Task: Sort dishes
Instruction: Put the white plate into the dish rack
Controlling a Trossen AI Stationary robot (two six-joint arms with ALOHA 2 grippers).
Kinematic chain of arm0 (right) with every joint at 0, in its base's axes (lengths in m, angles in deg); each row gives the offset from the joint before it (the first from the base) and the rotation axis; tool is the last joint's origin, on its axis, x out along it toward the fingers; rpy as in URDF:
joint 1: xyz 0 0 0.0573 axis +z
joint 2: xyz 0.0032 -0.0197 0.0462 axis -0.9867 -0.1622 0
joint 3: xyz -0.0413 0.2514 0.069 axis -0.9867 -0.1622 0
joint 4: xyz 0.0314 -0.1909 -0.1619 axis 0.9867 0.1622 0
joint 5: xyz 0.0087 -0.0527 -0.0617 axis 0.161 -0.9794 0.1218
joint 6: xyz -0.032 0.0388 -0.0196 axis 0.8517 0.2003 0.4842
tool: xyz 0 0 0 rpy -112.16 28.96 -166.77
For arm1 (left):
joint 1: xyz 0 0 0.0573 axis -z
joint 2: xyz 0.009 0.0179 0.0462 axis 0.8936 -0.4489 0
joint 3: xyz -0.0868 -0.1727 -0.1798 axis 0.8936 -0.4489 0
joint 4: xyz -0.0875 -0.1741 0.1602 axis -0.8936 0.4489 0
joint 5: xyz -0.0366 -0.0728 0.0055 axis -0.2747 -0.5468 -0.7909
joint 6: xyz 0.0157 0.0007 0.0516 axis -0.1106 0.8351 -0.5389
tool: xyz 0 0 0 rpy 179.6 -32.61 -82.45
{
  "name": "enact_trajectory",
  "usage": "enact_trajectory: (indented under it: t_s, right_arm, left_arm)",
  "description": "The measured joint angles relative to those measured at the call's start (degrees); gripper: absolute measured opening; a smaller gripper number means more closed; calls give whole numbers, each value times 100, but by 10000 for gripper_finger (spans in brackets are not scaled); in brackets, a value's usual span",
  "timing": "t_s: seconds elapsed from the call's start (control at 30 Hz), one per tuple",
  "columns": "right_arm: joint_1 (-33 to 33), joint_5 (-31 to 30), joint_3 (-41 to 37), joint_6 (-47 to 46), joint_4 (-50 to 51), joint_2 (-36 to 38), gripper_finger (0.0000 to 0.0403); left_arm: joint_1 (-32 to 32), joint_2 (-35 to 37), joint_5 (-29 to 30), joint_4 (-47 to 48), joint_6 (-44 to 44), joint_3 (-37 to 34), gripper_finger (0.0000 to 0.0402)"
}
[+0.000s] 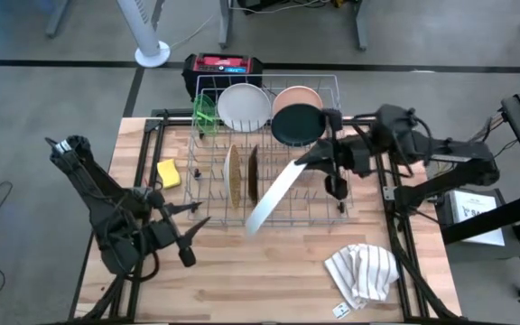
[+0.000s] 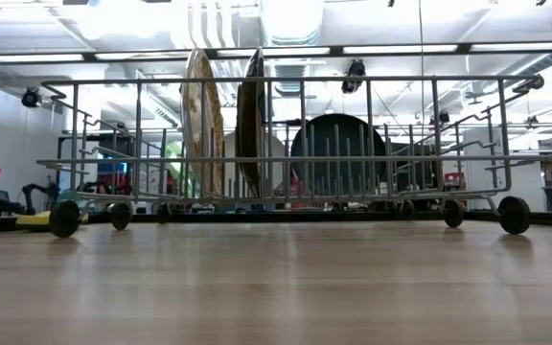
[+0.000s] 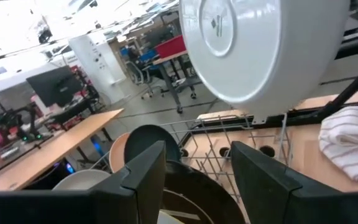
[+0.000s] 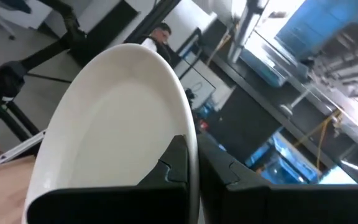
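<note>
A wire dish rack (image 1: pixel 208 194) stands mid-table. At its far side sit a lime-green dish (image 1: pixel 205 114), a white bowl (image 1: pixel 243 106), a peach bowl (image 1: pixel 298 95) and a black bowl (image 1: pixel 296 125). A speckled tan plate (image 1: pixel 232 175) and a brown plate (image 1: pixel 253 173) stand on edge in its slots; both also show in the low view, the tan plate (image 2: pixel 199 125) left of the brown plate (image 2: pixel 252 125). My right gripper (image 1: pixel 308 160) is shut on a large white plate (image 1: pixel 272 194) above the rack. My left gripper (image 1: pixel 195 216) is open and empty, near the rack's near left corner. My right gripper pinches the large white plate's rim (image 4: pixel 192 163) between its two fingers, one on each face, at the plate's end toward the table's far right (image 1: pixel 300 165). The fingers come from the table's right. The plate is lifted clear, slanting down toward the rack's near edge.
A yellow sponge (image 1: pixel 168 172) lies left of the rack. A striped white towel (image 1: pixel 361 273) lies at the near right. A red and black box (image 1: pixel 223 66) stands behind the rack. Bare wood shows along the table's near edge.
</note>
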Motion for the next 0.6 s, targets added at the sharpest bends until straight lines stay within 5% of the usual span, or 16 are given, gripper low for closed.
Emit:
enact_trajectory:
  t_s: [0.27,0.6]
  right_arm:
    - [-470,473,4,-17,-1038,-485,0]
    - [-557,397,-9,364,-1310,-899,0]
  left_arm:
    - [-291,-226,-101,-46,273,-4,181]
    - [-399,-183,-111,-2,212,-7,262]
